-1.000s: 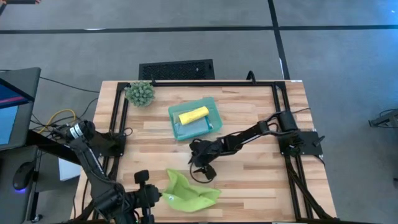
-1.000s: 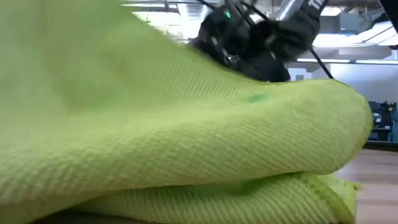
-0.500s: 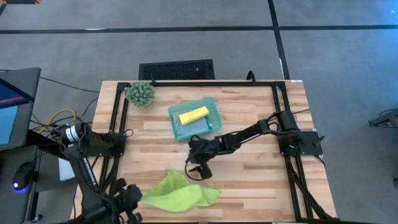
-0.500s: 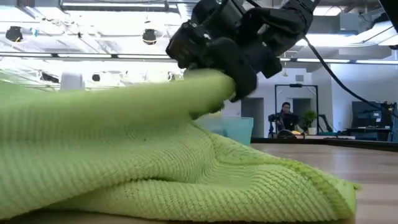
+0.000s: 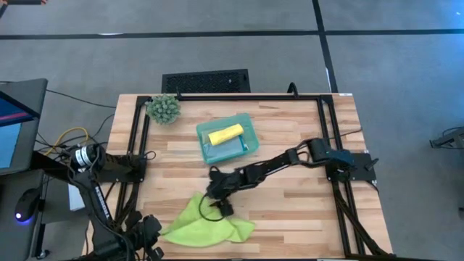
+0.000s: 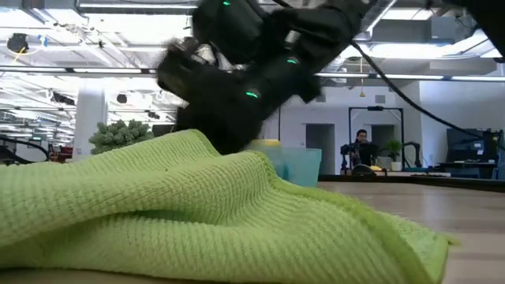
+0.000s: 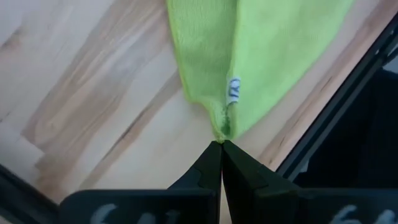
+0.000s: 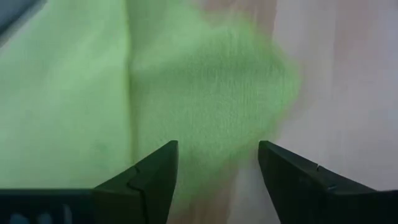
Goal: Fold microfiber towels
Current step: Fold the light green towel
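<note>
One lime green towel lies rumpled at the table's near edge, well clear of the teal tray. The left gripper is clamped shut on its corner; the right gripper hovers spread above a raised fold, holding nothing. Risk: an uneven pull drags the cloth off-edge or bunches it. Both grippers are poorly resolved from above; the tray holds a yellow item.

Overhead, table-level and both wrist cameras share the lime towel.
</note>
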### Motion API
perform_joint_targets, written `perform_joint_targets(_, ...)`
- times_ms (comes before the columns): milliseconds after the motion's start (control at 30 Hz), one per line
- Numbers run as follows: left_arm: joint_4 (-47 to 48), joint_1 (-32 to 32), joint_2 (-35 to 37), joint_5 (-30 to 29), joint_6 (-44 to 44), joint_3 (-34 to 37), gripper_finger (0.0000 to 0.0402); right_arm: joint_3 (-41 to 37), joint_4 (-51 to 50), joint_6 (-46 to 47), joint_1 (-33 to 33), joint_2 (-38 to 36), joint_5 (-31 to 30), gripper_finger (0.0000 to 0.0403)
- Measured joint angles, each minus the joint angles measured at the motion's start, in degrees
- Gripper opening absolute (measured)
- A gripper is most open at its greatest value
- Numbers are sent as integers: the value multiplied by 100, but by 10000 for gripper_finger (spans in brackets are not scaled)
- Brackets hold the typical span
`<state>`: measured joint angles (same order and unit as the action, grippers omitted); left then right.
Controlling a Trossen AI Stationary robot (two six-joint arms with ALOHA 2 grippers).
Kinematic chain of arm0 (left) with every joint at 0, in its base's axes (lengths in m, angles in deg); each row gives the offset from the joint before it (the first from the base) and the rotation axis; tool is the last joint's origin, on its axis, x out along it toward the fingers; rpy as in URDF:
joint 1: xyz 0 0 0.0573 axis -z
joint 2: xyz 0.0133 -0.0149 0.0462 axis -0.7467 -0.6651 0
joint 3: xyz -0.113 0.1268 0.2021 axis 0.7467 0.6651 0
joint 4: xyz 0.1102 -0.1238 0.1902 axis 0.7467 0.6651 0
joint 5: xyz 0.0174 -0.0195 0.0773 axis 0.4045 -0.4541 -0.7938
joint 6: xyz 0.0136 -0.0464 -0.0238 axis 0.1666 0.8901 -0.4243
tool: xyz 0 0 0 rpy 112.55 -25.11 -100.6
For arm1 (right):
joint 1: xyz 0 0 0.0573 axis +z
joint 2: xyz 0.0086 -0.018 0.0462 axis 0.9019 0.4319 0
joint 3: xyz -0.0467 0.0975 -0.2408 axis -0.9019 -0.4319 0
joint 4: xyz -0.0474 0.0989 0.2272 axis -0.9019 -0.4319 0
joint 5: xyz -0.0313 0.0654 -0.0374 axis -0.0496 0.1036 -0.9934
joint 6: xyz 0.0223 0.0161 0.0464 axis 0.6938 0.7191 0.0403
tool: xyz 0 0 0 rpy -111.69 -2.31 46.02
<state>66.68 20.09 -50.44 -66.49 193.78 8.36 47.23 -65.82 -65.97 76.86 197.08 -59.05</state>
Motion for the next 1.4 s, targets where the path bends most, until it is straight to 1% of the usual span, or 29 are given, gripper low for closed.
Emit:
perform_joint_targets(33,6,-14,0,-71,-4,0,0,234,-9,0,-8,118,-5,248)
perform_joint_targets(100,-18,-28,0,-211,-89,0,0,616,-365,6,-7,300,-12,245)
perform_joint_targets(167,-91,-32,0,-337,-221,0,0,933,-541,56,-9,477,-106,229)
perform_joint_targets(200,-137,-36,0,-399,-272,0,0,1046,-794,73,-8,474,-195,214)
perform_joint_targets(267,-139,-36,0,-455,-380,0,0,1092,-991,33,-6,467,-523,171)
perform_joint_targets(367,-129,-36,0,-592,-593,0,0,1093,-1462,-165,-1,338,-1210,82)
perform_joint_targets(433,-74,-36,0,-853,-804,4,0,1075,-1894,-265,-37,200,-1530,27)
perform_joint_targets(467,-58,-36,0,-1103,-959,32,0,1074,-2028,-262,-62,147,-1615,16)
perform_joint_targets(533,-87,-89,0,-1641,-1325,149,0,1009,-2579,-164,-80,-48,-1877,21)
perform_joint_targets(600,-136,-192,0,-2043,-1680,308,0,850,-3043,1,-80,-267,-2220,29)
perform_joint_targets(700,-117,-433,0,-2366,-2166,648,0,451,-3880,428,-52,-703,-2654,24)
perform_joint_targets(767,-95,-646,0,-2578,-2516,900,0,54,-4216,752,-40,-1022,-2803,14)
perform_joint_targets(833,-94,-899,0,-2874,-2866,1136,0,-435,-4392,1083,4,-1393,-2937,7)
perform_joint_targets(900,-91,-1178,0,-3072,-3221,1301,0,-903,-4360,1391,87,-1814,-3055,7)
perform_joint_targets(1067,-30,-1788,0,-3374,-4354,1328,0,-1736,-4347,2189,453,-2822,-2907,30)
perform_joint_targets(1167,-49,-2091,0,-3342,-5259,1134,0,-1911,-4287,2568,789,-3246,-2830,35)
perform_joint_targets(1233,-40,-2225,0,-3072,-5934,965,0,-1915,-4196,2775,1102,-3404,-2811,33)
perform_joint_targets(1333,-88,-2226,0,-2660,-7027,619,0,-1918,-3810,2929,1601,-3555,-2573,27)
perform_joint_targets(1400,-94,-2139,17,-2596,-7592,376,0,-1918,-3417,2938,1939,-3627,-2411,24)
